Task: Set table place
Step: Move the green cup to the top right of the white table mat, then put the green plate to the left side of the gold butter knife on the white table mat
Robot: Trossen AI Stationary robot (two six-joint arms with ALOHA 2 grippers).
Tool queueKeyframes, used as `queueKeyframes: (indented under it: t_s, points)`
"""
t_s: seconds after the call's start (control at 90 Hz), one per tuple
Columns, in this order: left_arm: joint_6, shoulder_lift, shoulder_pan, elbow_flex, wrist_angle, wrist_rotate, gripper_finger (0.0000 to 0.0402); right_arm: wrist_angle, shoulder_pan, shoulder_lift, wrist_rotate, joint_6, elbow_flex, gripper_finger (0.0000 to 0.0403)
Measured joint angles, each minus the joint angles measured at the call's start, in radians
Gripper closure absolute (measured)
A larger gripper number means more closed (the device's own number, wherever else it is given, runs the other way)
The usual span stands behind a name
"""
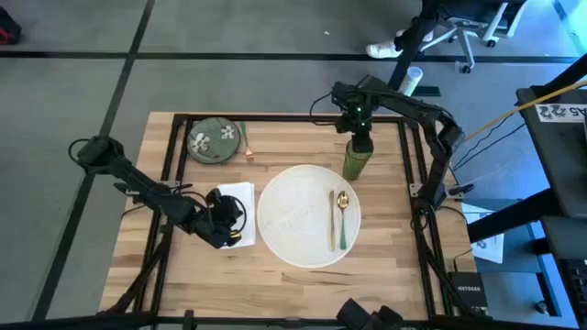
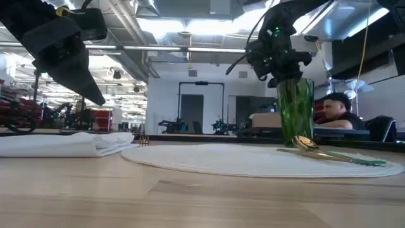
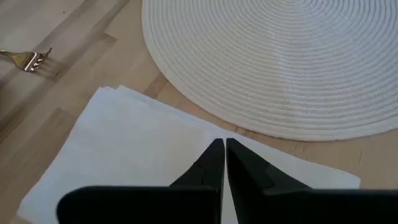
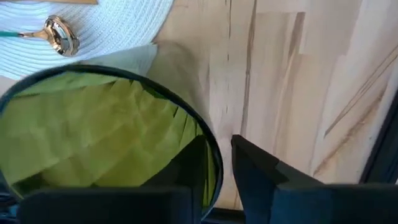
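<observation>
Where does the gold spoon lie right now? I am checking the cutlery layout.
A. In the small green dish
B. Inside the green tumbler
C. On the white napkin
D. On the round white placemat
D: the gold spoon lies on the right part of the round white placemat.

napkin left of placemat, tumbler behind placemat

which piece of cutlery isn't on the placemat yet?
The fork, lying on the bare table right beside the green flowered dish. The spoon and the knife already lie on the white placemat.
</observation>
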Motion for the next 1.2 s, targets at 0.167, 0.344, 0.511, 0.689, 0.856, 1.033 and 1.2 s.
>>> queueKeyframes:
  t_s: [0.167,0.344,0.511,0.689,0.856,1.033,1.2]
  points:
    - [0.001,0.0,0.0,0.0,0.0,0.0,0.0402,-0.004,0.0,0.0,0.0,0.0,0.0,0.032]
    - [0.013,0.0,0.0,0.0,0.0,0.0,0.0402,-0.004,0.0,-0.001,0.0,0.0,0.0,0.0297]
    - [0.013,0.0,0.0,0.0,0.0,0.0,0.0402,-0.005,0.0,-0.002,0.0,0.0,0.0,0.0269]
    - [0.013,0.0,0.0,0.0,0.0,0.0,0.0402,-0.017,0.0,-0.002,0.003,0.0,0.0,0.024]
    - [0.012,0.0,0.0,0.0,0.0,0.0,0.0402,-0.033,0.001,-0.002,0.017,-0.002,0.0,0.0217]
    - [0.018,0.0,0.0,0.0,0.0,0.0,0.0402,-0.041,0.001,-0.002,0.017,-0.004,0.0,0.0202]
    - [0.046,0.0,0.0,0.0,0.0,0.0,0.0402,-0.041,0.0,-0.002,0.017,-0.004,0.0,0.0193]
